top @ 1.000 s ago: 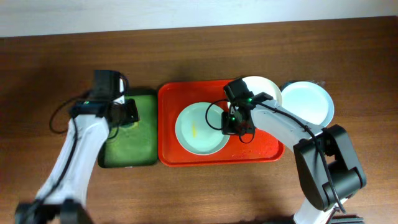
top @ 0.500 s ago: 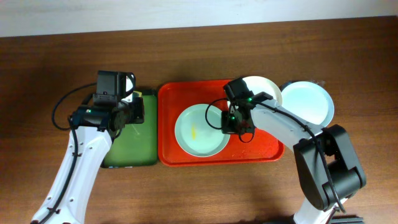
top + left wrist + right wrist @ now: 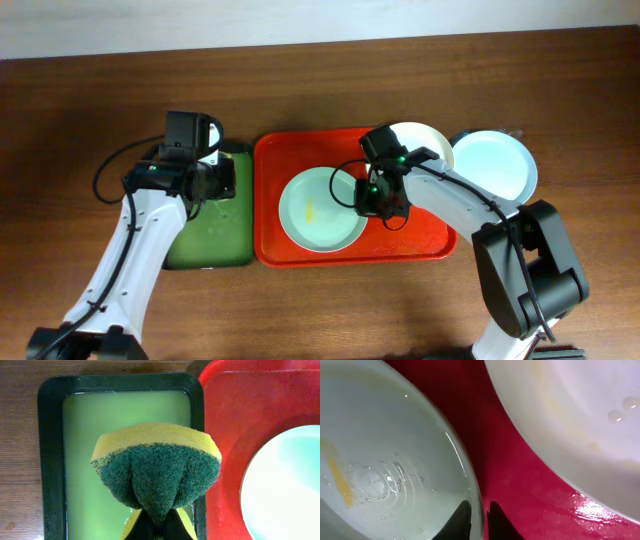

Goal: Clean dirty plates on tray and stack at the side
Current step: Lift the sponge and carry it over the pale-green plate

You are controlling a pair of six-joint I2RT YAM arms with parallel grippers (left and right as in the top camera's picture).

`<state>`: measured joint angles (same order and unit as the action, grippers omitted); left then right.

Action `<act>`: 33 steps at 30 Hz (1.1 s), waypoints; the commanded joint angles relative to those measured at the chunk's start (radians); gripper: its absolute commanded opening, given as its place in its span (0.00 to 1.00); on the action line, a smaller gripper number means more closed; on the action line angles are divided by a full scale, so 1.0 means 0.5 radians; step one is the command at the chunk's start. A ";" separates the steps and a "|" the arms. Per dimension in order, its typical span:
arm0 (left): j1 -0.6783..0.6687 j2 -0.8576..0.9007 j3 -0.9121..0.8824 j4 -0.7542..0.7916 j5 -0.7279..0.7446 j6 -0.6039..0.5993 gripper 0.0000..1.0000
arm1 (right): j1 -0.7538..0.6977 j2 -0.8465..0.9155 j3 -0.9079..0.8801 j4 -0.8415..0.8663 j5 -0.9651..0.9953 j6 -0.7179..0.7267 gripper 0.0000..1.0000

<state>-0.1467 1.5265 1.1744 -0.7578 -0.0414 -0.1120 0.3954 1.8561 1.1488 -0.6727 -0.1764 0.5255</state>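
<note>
left gripper: clamped shut on the sponge, scrubby green side facing up. It hangs over the green tray of soapy liquid, close to that tray's right wall.
right gripper: fingertips straddle the right rim of the blue-green plate with only a sliver of gap. Can't tell if it's actually pinching.
where the plates are: that blue-green plate lies in the middle of the red tray, yellow smear not wiped yet. The cream plate sits at the tray's far right corner. The second blue-green plate is on the table, right of the tray.
step in hand: looks like carrying the sponge over to scrub the middle plate.
doing it well: I'd lift the sponge over both rims, land it flat on the smear, and press lightly so the plate doesn't skate. The right side should pin the rim.
edges: the green tray's right wall and the red tray's left rim sit just beside each other, so that's two lips to clear.
open room: plenty of bare tray right of the plate. It's tight on the left, where the tray's rim is close.
</note>
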 commanded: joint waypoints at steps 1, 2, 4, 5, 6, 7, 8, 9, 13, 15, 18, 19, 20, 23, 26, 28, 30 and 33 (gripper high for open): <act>-0.005 0.003 0.003 0.011 -0.013 0.034 0.00 | -0.008 0.018 0.015 0.032 0.080 0.013 0.16; -0.005 0.003 0.003 0.011 -0.012 0.034 0.00 | -0.008 0.018 0.014 0.050 0.079 0.014 0.04; -0.036 0.003 0.003 0.011 -0.014 0.066 0.00 | -0.008 0.018 0.014 0.027 0.076 0.014 0.04; -0.069 0.003 0.003 0.012 -0.014 0.101 0.00 | -0.008 0.009 0.018 -0.020 0.023 0.014 0.04; -0.095 0.003 0.003 0.012 -0.016 0.116 0.00 | -0.008 -0.001 0.018 -0.021 0.001 0.015 0.04; -0.119 0.003 0.003 0.012 -0.048 0.114 0.00 | -0.008 -0.003 0.018 -0.011 0.001 0.085 0.04; -0.127 0.003 0.003 0.011 -0.050 0.112 0.00 | -0.003 -0.003 0.018 -0.011 0.000 0.162 0.04; -0.140 0.003 0.003 0.014 -0.027 0.111 0.00 | 0.021 -0.003 0.017 0.000 0.000 0.249 0.04; -0.275 0.085 0.003 0.081 0.339 0.052 0.00 | 0.145 -0.003 0.015 0.128 -0.014 0.262 0.04; -0.352 0.173 0.003 0.105 0.385 -0.031 0.00 | 0.166 -0.002 0.015 0.145 -0.013 0.260 0.04; -0.456 0.317 0.025 0.143 0.436 -0.105 0.00 | 0.166 -0.002 0.015 0.152 -0.014 0.242 0.04; -0.457 0.377 0.120 0.063 0.443 -0.111 0.00 | 0.166 -0.002 0.015 0.154 -0.014 0.236 0.04; -0.457 0.448 0.256 -0.077 0.442 -0.110 0.00 | 0.166 -0.002 0.015 0.158 -0.014 0.236 0.04; -0.457 0.650 0.383 -0.115 0.435 -0.110 0.00 | 0.166 -0.002 0.013 0.157 -0.012 0.230 0.04; -0.462 0.797 0.383 0.007 0.410 -0.111 0.00 | 0.166 -0.002 0.012 0.157 -0.008 0.230 0.04; -0.465 0.852 0.383 0.042 0.352 -0.111 0.00 | 0.166 -0.002 0.012 0.157 0.010 0.214 0.04; -0.492 0.951 0.379 0.056 0.349 -0.111 0.00 | 0.166 -0.002 0.012 0.157 0.009 0.214 0.04; -0.540 1.120 0.376 0.083 0.336 -0.111 0.00 | 0.166 0.011 -0.003 0.160 0.009 0.153 0.04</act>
<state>-0.3985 2.0136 1.3560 -0.7177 0.1349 -0.1581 0.4721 1.8561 1.1484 -0.5968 -0.1764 0.6273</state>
